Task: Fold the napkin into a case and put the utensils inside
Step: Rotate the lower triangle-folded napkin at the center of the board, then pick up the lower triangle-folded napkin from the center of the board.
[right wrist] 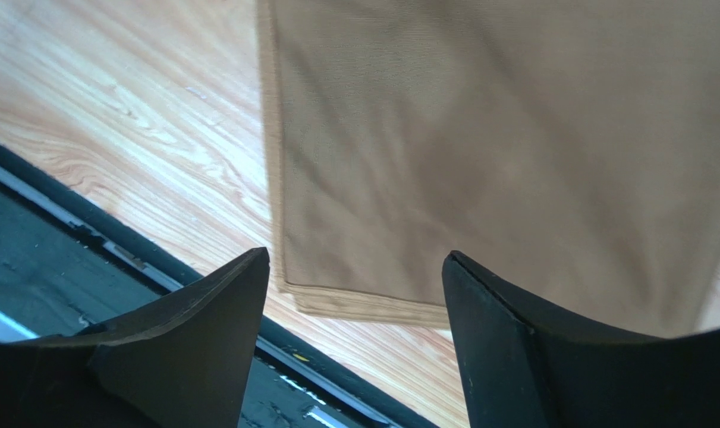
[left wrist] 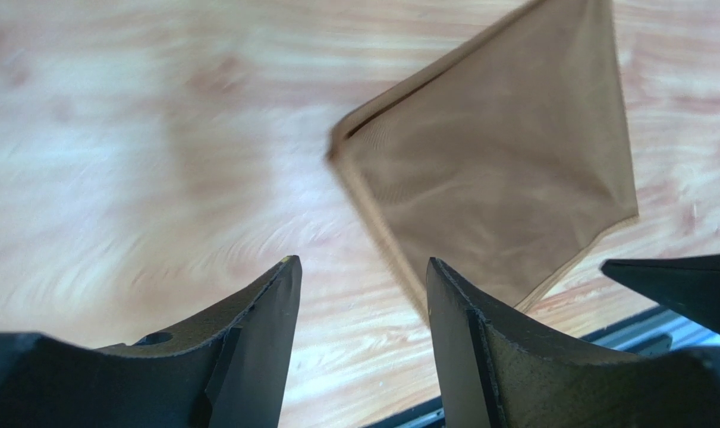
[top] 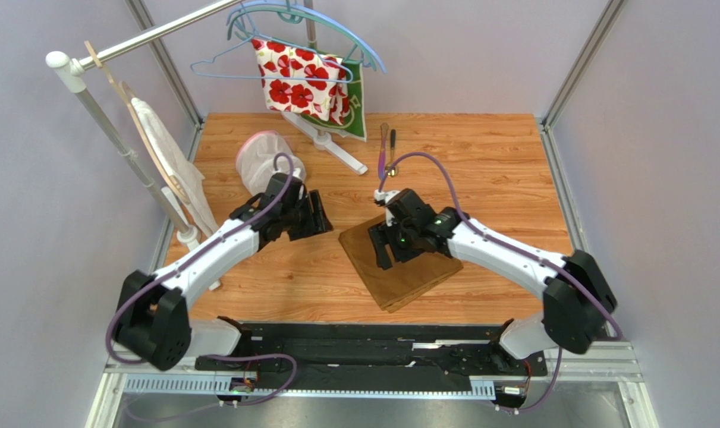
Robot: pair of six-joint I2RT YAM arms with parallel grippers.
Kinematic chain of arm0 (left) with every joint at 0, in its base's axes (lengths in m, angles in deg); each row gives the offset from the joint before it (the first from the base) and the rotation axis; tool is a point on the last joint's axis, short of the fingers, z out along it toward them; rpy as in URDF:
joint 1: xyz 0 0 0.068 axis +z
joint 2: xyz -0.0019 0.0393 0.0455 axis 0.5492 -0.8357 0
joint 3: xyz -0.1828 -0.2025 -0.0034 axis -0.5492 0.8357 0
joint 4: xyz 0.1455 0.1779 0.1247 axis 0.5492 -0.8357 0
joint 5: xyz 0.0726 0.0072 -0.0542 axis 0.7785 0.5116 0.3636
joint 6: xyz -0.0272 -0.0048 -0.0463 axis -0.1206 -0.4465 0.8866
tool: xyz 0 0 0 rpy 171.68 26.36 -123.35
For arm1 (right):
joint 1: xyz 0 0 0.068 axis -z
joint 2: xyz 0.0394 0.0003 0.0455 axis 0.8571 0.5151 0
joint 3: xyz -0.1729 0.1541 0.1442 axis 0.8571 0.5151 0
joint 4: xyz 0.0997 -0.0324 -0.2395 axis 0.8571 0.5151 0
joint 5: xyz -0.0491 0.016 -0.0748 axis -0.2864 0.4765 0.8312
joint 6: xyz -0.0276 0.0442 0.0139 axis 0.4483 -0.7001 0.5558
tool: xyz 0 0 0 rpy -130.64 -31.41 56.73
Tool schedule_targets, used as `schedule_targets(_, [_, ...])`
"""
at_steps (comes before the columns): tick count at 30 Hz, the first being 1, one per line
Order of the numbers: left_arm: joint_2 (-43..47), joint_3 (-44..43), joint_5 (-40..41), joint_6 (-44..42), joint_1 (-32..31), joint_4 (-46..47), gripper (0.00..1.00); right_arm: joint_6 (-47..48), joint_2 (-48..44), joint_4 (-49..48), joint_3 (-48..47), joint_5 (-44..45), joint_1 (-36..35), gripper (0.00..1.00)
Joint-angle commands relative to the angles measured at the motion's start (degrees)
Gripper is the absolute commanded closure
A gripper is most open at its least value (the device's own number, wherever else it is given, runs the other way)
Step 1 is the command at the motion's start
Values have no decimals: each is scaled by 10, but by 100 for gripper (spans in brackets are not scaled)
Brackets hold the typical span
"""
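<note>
The left gripper [top: 317, 212] hangs over bare table [top: 479, 160] with its fingers [left wrist: 265, 312] spread and nothing between them. The napkin [top: 412, 276] lies to its right, apart from it. In the left wrist view the napkin [left wrist: 497, 178] sits ahead of the fingertips and to the right, one corner pointing towards the gripper [left wrist: 359, 267]. That view is blurred, so the weave and hem are hard to read, and the cloth's far end is cut off at the top edge.

The napkin is a flat folded rectangle, set at a slant on the table in front of the right arm. The right gripper [top: 381, 250] is above its upper left part, fingers [right wrist: 202, 321] apart and closed on nothing. From above, the wrist hides that part of the cloth, so whether the tips touch it cannot be told. In the right wrist view the napkin [right wrist: 515, 152] fills the space beyond the gripper [right wrist: 354, 259], its hemmed near edge showing between the fingers, and it runs out of frame at the top and right.

The utensils [top: 386, 150] lie side by side farther back on the table, beyond the right gripper and well apart from the napkin. They are too small to make out in detail.
</note>
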Motion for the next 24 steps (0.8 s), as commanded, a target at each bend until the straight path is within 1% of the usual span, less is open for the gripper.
schedule_targets(1, [88, 33, 86, 71, 19, -42, 36, 11, 93, -16, -63, -35, -29, 24])
schedule_targets(3, [101, 33, 72, 72, 29, -67, 36, 12, 144, -9, -89, -4, -58, 23])
schedule_targets(5, [110, 34, 60, 71, 40, -79, 36, 9, 174, -10, -104, 14, -81, 22])
schedule_targets(7, [118, 48, 52, 72, 45, -81, 36, 1, 209, -10, -122, 22, -92, 23])
schedule_targets(8, [126, 54, 49, 71, 46, -79, 36, -4, 218, -9, -128, 55, -104, 23])
schedule_targets(10, [132, 71, 38, 71, 48, -67, 37, -5, 236, -11, -138, 66, -113, 22])
schedule_targets(11, [131, 75, 36, 71, 49, -65, 38, -10, 241, -11, -141, 88, -118, 22])
schedule_targets(17, [123, 97, 19, 68, 50, -51, 39, -13, 273, -12, -139, 105, -122, 25])
schedule_targets(22, [120, 100, 19, 69, 60, -45, 39, -42, 301, -15, -123, 120, -135, 34])
schedule_targets(24, [117, 96, 18, 66, 63, -43, 39, -55, 321, -14, -122, 116, -144, 41])
